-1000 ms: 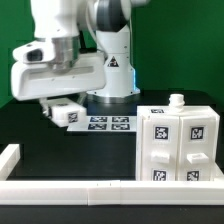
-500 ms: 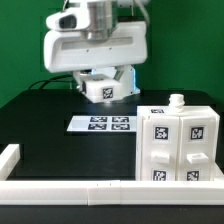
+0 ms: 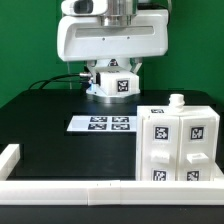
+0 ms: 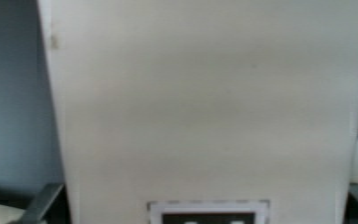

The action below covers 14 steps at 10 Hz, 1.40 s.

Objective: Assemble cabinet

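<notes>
White block (image 3: 120,86) and gripper (image 3: 117,79) have travelled together since a second ago: then they hung low toward the exterior view's left, close over the table (image 3: 40,125); half a second ago they were higher and nearer the middle, and now they sit higher again and slightly further toward the exterior view's right. The jaws are closed on that tagged block, though the fingers themselves are mostly hidden behind it. In the wrist view the block's plain white face (image 4: 202,110) fills nearly the whole picture, with a tag at one edge. Nothing else has shifted. Below the gripper lies the marker board (image 3: 103,124), flat on the black table, and a low white border rail (image 3: 90,190) runs along the near edge. A green wall (image 3: 25,40) stands behind the arm. The cabinet (image 3: 178,148) stands on the table well below the gripper, toward the exterior view's right, apart from it: a white boxy body with black-and-white tags on its front blocks and a small peg (image 3: 176,100) on top.
</notes>
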Each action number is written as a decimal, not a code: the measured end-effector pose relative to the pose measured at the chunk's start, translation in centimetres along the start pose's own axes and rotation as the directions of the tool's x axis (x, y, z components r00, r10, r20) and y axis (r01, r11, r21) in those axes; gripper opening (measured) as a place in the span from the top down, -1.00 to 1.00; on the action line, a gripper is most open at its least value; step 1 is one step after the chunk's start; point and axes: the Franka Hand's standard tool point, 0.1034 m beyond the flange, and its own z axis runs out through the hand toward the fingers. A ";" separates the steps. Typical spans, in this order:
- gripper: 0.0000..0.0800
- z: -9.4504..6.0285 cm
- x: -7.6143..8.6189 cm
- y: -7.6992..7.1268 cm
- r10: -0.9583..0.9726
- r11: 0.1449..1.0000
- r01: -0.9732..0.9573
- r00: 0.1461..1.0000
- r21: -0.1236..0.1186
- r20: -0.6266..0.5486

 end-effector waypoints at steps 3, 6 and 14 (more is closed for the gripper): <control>-0.37 -0.7 0.9 -0.7 -0.001 1.000 0.001 1.000 0.003 0.004; -0.37 -2.7 5.8 -3.0 0.006 1.000 -0.006 1.000 0.002 -0.026; -0.37 -2.9 9.4 -4.2 -0.026 1.000 0.026 0.999 0.006 -0.037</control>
